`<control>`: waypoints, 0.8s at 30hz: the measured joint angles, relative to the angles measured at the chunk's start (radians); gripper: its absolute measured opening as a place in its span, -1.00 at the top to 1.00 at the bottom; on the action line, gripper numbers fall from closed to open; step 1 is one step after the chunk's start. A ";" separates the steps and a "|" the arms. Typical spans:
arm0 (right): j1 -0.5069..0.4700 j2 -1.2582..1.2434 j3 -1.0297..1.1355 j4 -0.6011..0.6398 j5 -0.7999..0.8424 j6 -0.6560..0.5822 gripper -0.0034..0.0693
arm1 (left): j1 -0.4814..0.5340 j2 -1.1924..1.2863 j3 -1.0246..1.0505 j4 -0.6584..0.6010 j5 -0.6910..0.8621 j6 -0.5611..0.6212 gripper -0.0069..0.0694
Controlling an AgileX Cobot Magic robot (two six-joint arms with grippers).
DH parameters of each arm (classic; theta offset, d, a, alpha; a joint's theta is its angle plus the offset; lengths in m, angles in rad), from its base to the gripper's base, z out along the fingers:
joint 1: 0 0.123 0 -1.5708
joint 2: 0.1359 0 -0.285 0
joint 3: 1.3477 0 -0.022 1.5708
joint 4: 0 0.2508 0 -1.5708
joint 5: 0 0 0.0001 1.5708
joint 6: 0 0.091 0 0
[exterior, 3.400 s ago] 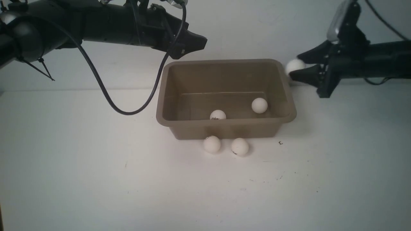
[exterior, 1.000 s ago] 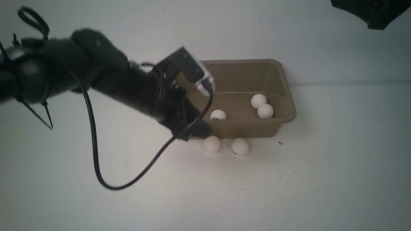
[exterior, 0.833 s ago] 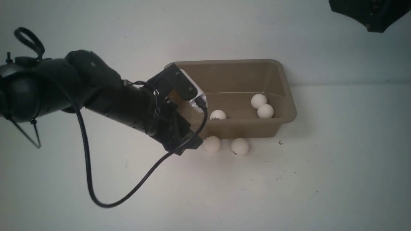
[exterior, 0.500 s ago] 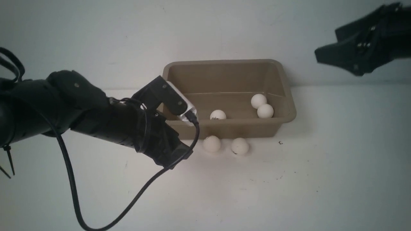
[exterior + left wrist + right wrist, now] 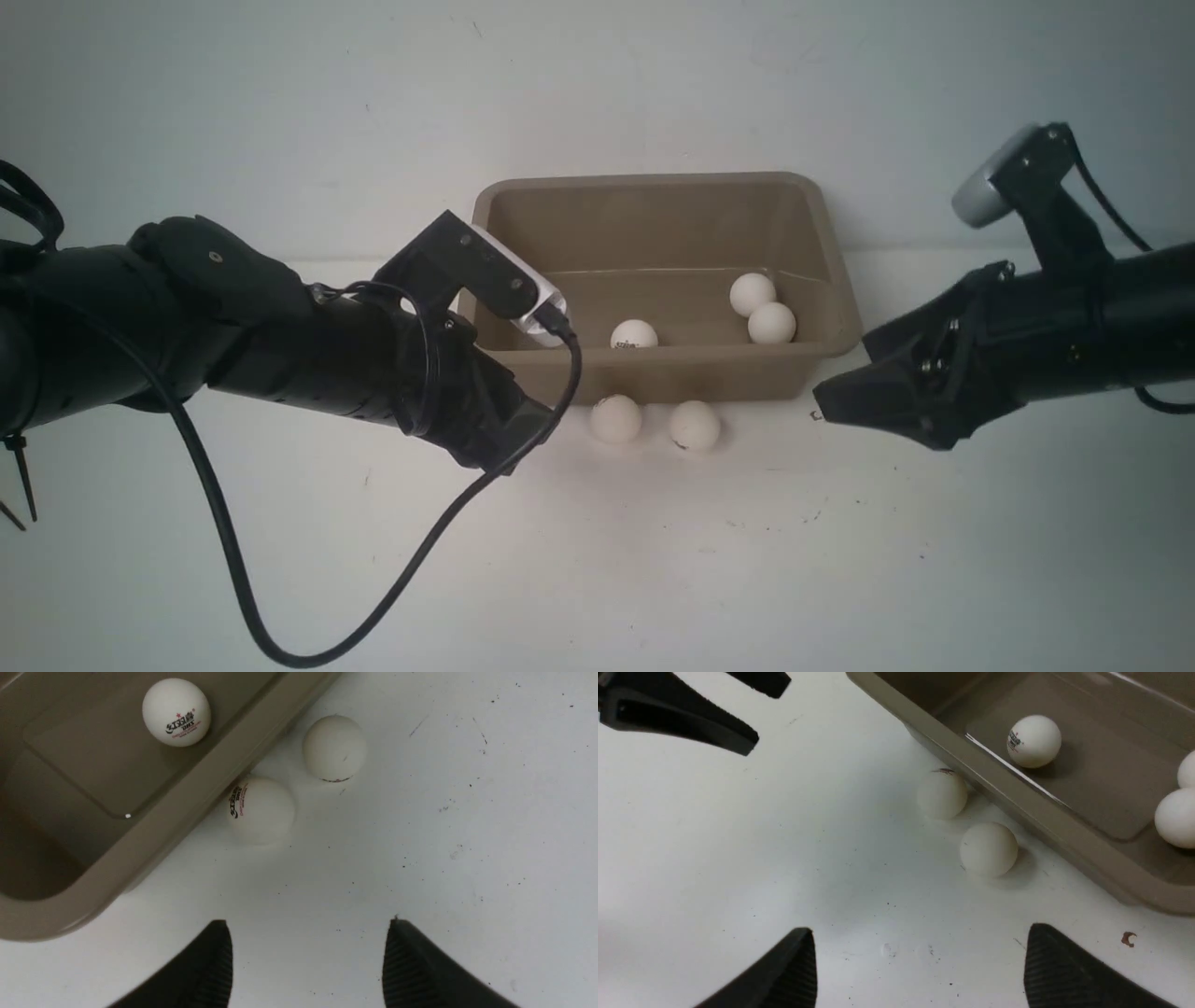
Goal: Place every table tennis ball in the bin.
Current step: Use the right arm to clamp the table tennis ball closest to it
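The taupe bin stands at the back of the white table with three table tennis balls inside. Two more balls lie on the table against its front wall. My left gripper hangs open and empty, low to the left of them; its wrist view shows the nearer ball ahead of the fingers, the other ball beyond. My right gripper is open and empty, at the bin's front right corner, with both balls ahead.
The left arm's black cable loops down over the table at the front left. In the right wrist view the left gripper's fingers show beyond the balls, and the bin's rim runs close beside them.
The ball the right gripper held lies in the bin. The left arm has come down and back to the left of the table's balls. The right arm has swung to the bin's front right corner.
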 joint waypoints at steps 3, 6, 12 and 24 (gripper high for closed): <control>0.000 0.000 0.025 0.013 -0.025 0.000 -0.57 | 0.000 0.000 0.000 -0.001 0.000 0.001 -0.22; 0.000 0.000 0.053 0.017 -0.036 0.000 -0.57 | 0.000 0.000 0.000 -0.001 0.000 0.001 -0.22; 0.000 0.004 0.106 0.086 -0.109 -0.011 -0.57 | 0.000 0.000 0.000 -0.001 0.000 0.001 -0.22; 0.023 0.171 0.122 0.444 -0.152 -0.297 -0.57 | 0.000 0.000 0.000 -0.001 0.000 0.002 -0.22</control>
